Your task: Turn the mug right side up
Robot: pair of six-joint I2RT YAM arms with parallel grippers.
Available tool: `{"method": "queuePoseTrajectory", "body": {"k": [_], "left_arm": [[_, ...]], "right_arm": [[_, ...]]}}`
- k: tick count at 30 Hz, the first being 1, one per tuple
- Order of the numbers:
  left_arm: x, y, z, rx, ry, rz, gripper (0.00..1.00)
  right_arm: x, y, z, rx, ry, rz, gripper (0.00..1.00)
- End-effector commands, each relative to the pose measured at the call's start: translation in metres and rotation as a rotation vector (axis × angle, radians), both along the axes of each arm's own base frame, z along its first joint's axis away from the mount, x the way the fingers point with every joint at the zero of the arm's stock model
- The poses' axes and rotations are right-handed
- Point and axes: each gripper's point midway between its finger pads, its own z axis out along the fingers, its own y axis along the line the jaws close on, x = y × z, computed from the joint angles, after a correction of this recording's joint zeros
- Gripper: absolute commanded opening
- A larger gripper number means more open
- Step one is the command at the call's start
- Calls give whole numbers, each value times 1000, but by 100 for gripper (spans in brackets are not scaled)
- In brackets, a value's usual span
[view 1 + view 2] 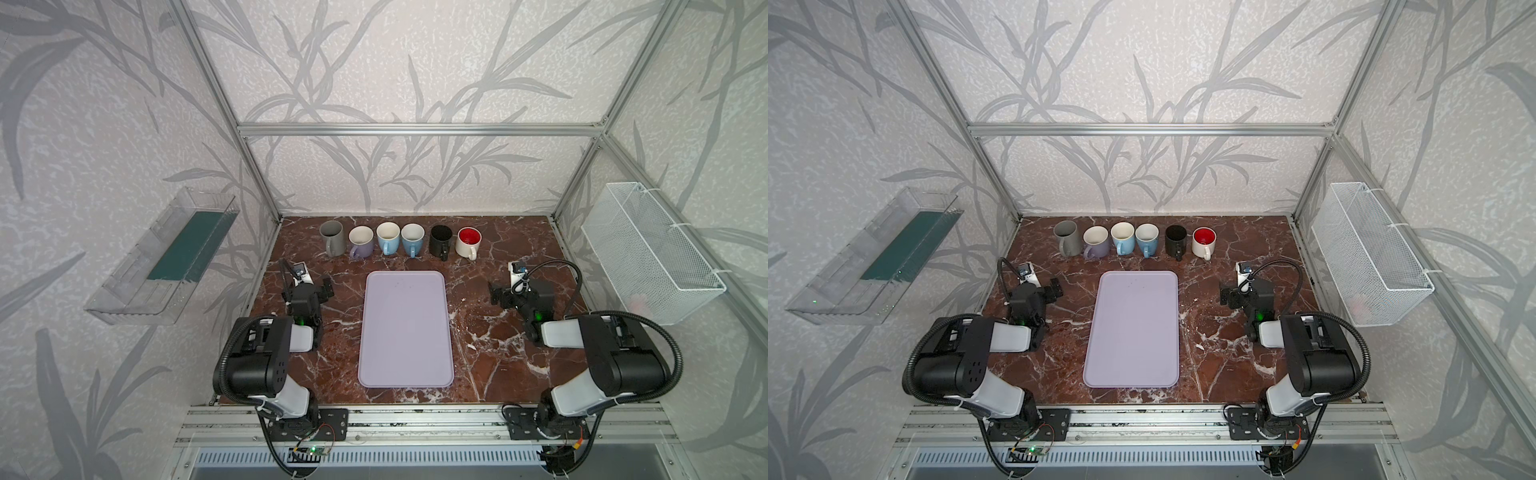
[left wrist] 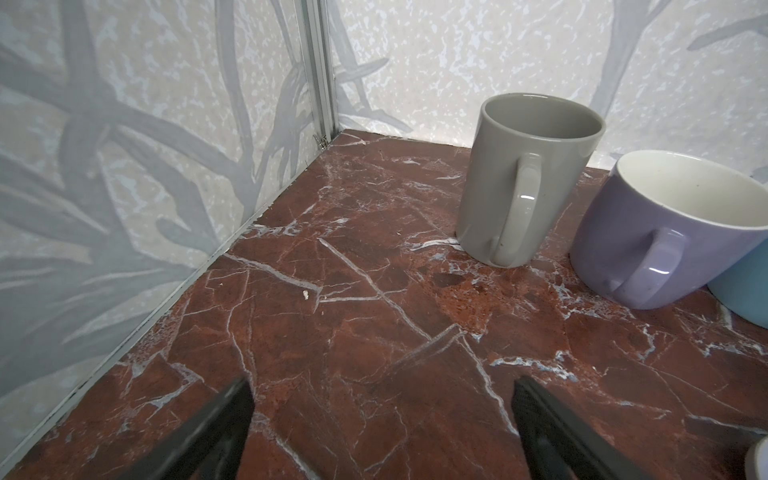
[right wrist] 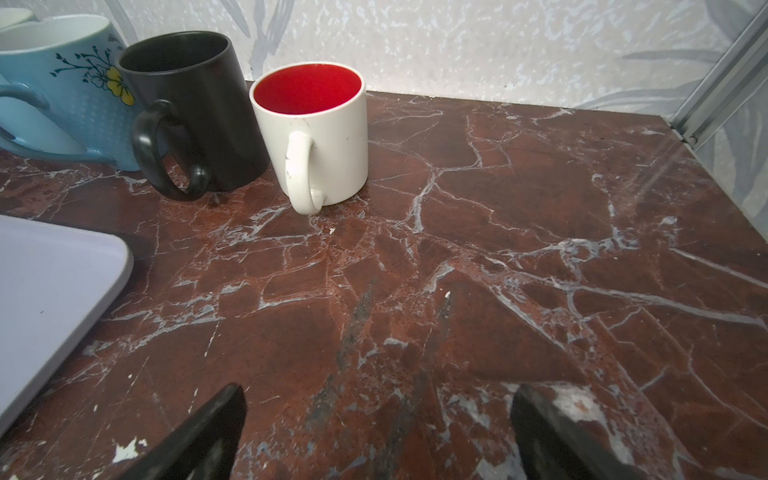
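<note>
We see the marble table point(image 1: 498, 353) with the lilac tray point(image 1: 405, 328) at its middle. Our left gripper point(image 2: 382, 386) and right gripper point(image 3: 378, 392) flank the tray, jaws spread wide, holding nothing. The row of six mugs point(image 1: 388, 239) stands mouth-up along the back wall. The grey mug point(image 2: 528, 174) lies ahead of the left jaws and the red-lined white mug point(image 3: 316, 137) ahead of the right, both well apart from them.

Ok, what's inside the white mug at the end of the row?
Only its red glazed inside shows in the white mug, upright, mouth up; no contents seen. The near rim hides part of its floor.
</note>
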Motion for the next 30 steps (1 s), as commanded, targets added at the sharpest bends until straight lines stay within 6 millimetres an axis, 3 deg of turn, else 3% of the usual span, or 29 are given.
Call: {"method": "queuePoseTrajectory", "body": {"k": [1, 30], "left_arm": [[1, 0, 1, 15, 0, 3, 99], [1, 0, 1, 14, 1, 4, 99]], "right_arm": [[6, -1, 15, -13, -46, -5, 99], [7, 2, 15, -30, -44, -2, 99]]}}
